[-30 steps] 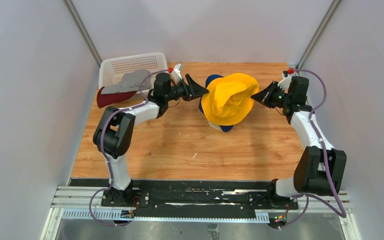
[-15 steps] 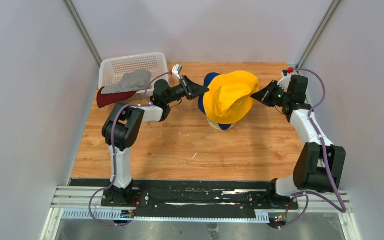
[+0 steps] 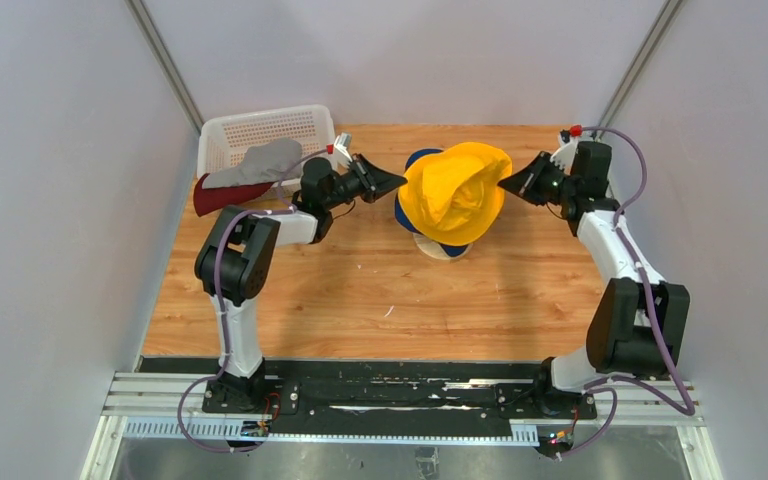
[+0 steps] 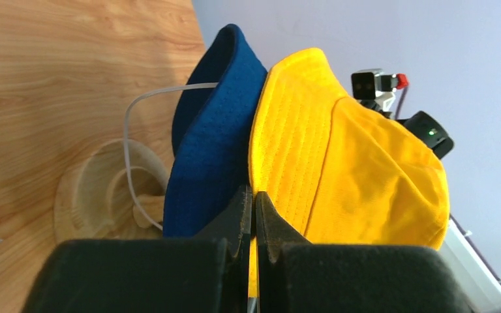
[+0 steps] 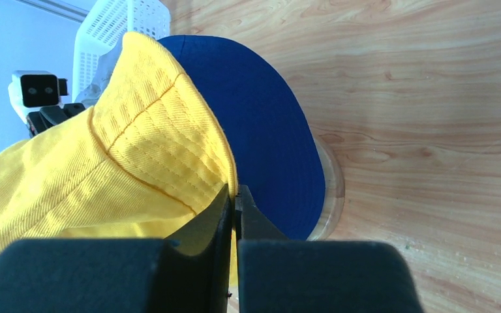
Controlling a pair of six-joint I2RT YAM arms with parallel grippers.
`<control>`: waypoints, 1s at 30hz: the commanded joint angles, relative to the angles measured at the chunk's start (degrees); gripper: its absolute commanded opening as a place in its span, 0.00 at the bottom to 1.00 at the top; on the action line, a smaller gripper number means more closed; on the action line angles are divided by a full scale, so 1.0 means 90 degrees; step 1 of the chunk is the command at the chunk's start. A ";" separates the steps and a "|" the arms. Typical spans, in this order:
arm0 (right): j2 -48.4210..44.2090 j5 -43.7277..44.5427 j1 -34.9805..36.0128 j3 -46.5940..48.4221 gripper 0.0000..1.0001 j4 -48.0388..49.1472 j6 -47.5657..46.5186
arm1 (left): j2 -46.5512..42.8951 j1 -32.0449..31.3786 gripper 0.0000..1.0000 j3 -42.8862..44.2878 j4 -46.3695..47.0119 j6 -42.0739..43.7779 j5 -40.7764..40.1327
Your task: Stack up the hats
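Yellow hat (image 5: 137, 163) of matt twill cloth; navy hat (image 5: 261, 130) of matt cloth; smooth wood-grain table (image 3: 360, 290); plastic basket (image 3: 250, 130)

White perforated plastic basket (image 3: 260, 128) sits at far-left corner of light wooden table (image 3: 360, 290), round wooden head-shaped stand (image 4: 91, 192) mid-table, nearer far edge.

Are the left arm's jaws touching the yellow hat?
Touching. The left wrist view shows the left jaws pinched shut on the brim of the yellow hat.
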 commanded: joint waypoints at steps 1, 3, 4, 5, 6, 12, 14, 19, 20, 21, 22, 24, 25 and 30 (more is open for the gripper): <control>0.0175 0.0353 0.0261 0.0291 0.01 -0.0079 -0.0327 | -0.0235 0.0026 0.00 0.0293 -0.0953 0.0763 -0.0364; 0.0222 0.0581 0.0451 0.0322 0.01 -0.0199 -0.0531 | -0.0181 0.0027 0.00 0.0288 -0.1046 0.0851 -0.0442; 0.0244 0.0730 0.0552 0.0344 0.00 -0.0267 -0.0624 | -0.0147 0.0030 0.00 0.0280 -0.1050 0.0855 -0.0463; 0.0269 0.0905 0.0676 0.0367 0.01 -0.0334 -0.0731 | -0.0117 0.0028 0.00 0.0267 -0.1051 0.0852 -0.0485; 0.0297 0.1128 0.0797 0.0396 0.01 -0.0424 -0.0826 | -0.0081 0.0026 0.00 0.0261 -0.1056 0.0859 -0.0520; 0.0572 0.2731 0.1513 0.0658 0.01 -0.1094 -0.1306 | -0.0032 0.0026 0.00 0.0240 -0.1206 0.1011 -0.0695; 0.0722 0.3170 0.1565 0.0778 0.01 -0.1398 -0.1316 | -0.0043 0.0026 0.00 0.0236 -0.1318 0.1110 -0.0723; 0.0916 0.3687 0.1565 0.0711 0.01 -0.1738 -0.1303 | -0.0083 0.0018 0.00 0.0074 -0.1334 0.1192 -0.0772; 0.0953 0.3740 0.1569 0.0672 0.01 -0.1760 -0.1295 | -0.0083 0.0018 0.00 0.0050 -0.1333 0.1205 -0.0778; 0.0983 0.3748 0.1569 0.0641 0.01 -0.1772 -0.1283 | -0.0078 0.0023 0.00 0.0024 -0.1334 0.1216 -0.0781; 0.1015 0.3760 0.1569 0.0590 0.00 -0.1774 -0.1280 | -0.0083 0.0017 0.00 -0.0009 -0.1329 0.1236 -0.0774; 0.1052 0.3776 0.1567 0.0549 0.01 -0.1754 -0.1274 | -0.0106 0.0021 0.00 -0.0091 -0.1334 0.1280 -0.0787; 0.1064 0.3776 0.1570 0.0516 0.01 -0.1742 -0.1263 | -0.0124 0.0018 0.00 -0.0144 -0.1334 0.1304 -0.0800; 0.1054 0.3790 0.1567 0.0434 0.01 -0.1682 -0.1275 | -0.0290 0.0026 0.00 -0.0552 -0.1286 0.1487 -0.0935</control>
